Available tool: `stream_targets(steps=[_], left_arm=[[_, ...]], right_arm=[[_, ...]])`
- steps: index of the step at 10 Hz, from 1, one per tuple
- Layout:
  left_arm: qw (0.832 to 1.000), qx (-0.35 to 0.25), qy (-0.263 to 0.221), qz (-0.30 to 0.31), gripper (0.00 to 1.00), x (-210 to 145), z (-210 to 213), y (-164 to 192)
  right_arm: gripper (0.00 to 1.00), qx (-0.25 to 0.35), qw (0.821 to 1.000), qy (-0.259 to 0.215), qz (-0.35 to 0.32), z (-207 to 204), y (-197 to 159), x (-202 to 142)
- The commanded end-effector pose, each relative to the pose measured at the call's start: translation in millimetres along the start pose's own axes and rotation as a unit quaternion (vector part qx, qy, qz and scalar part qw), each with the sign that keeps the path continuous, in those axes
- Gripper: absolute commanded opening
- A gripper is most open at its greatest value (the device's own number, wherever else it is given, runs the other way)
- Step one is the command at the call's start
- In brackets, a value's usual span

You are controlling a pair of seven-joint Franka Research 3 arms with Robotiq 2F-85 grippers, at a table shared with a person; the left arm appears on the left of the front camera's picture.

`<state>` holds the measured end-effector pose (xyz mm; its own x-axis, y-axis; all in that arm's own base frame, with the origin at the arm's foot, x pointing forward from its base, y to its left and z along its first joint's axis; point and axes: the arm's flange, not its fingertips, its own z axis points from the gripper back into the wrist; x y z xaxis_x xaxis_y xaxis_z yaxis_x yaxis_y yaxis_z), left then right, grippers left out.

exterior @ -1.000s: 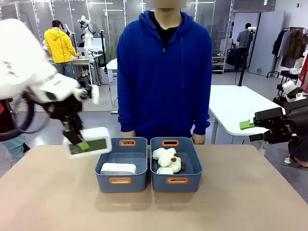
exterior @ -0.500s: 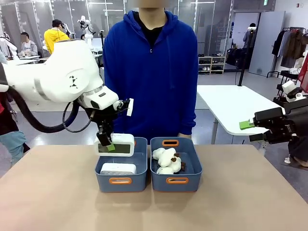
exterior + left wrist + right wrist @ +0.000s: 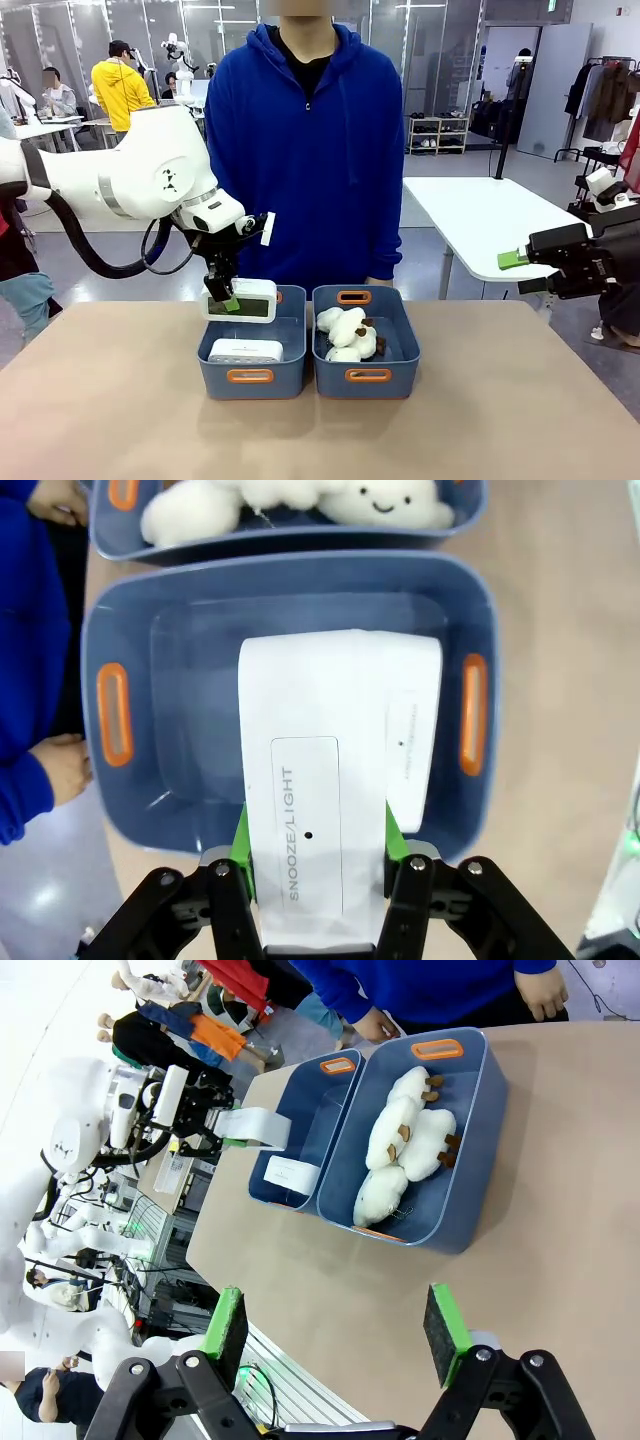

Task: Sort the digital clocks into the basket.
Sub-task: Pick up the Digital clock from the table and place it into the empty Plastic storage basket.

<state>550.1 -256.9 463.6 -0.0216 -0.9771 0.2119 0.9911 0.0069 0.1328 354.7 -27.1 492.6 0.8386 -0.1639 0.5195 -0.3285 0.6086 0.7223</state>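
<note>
Big tan table [image 3: 520, 420] across the front, and a person in a blue hooded top [image 3: 305, 150] stands at its far edge, one hand [image 3: 62, 770] resting just beside the left bin's end in the left wrist view. The white left arm [image 3: 130, 180] sweeps in from the left side and bends down over the left basket [image 3: 290, 372], a blue-grey bin with orange-rimmed handle slots. Right next to it, sides touching or very nearly so, sits the twin bin [image 3: 405, 372], piled with fluffy white plush toys [image 3: 347, 335] with brown feet.

Now the action: the left gripper [image 3: 226, 300] is clamped tight on a white clock [image 3: 245, 300], green pads pressed on both sides of it. The clock hangs above the back part of the left basket, dark display facing the camera; from the wrist camera its top panel reads SNOOZE/LIGHT, and the basket's floor lies straight beneath it. A second clock [image 3: 246, 351] already lies inside that same basket, towards the near end, partly under the held one in the wrist view.

Over on the right, the right gripper [image 3: 336, 1332] hovers off beyond the table's right edge, high and well apart from both bins, jaws spread wide with nothing between the green pads [image 3: 226, 1322]
</note>
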Motion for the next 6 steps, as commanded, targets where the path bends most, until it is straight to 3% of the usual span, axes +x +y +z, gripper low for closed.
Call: stream_targets(steps=[1, 6], left_arm=[[0.999, 0.012, -0.049, 0.007, 0.00, 1.8, -16.1, 24.5], [0.997, 0.022, -0.066, 0.030, 0.00, -2.4, -78.7, 34.6]], right_arm=[[0.90, 0.002, 1.000, 0.001, 0.001, 1.2, -0.2, 0.9], [0.90, 0.002, 1.000, 0.001, 0.001, 1.2, -0.2, 0.9]])
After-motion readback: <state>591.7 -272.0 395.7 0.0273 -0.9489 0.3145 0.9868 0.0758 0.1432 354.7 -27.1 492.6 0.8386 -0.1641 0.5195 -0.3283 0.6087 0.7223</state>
